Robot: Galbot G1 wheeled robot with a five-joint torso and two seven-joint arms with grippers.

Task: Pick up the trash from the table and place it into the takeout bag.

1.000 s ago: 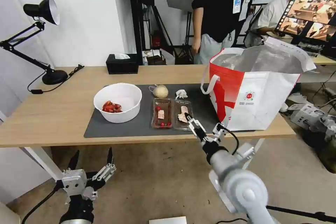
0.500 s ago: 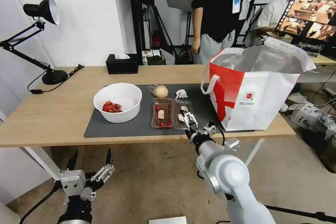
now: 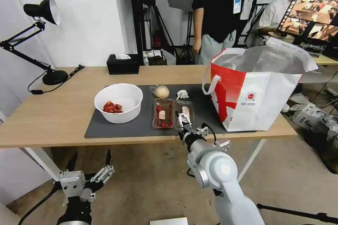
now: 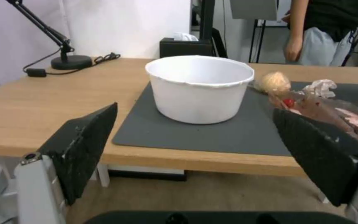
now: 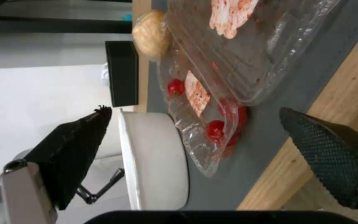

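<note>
On the dark mat [image 3: 141,126] stand a white bowl [image 3: 118,102] with red shell scraps, a clear two-compartment tray [image 3: 168,113] with food bits, a crumpled tissue [image 3: 182,94] and a wrapped beige ball [image 3: 161,91]. My right gripper [image 3: 183,117] is open at the tray's near right end. In the right wrist view its fingers spread wide around the tray [image 5: 237,62], apart from it, with the bowl [image 5: 154,158] beside. The red-and-white takeout bag [image 3: 257,91] stands open at the table's right end. My left gripper [image 3: 89,168] is held open in front of the table, facing the bowl [image 4: 199,87].
A black tissue box [image 3: 122,64] sits at the table's back edge and a black desk lamp [image 3: 45,42] at the far left. A person in black stands behind the table, and another sits at a monitor [image 3: 311,10] at the back right. Boxes lie on the floor at right.
My right arm has swung left and forward, bringing its open gripper from the tray's right edge to the tray's near right end. The left arm has barely moved.
</note>
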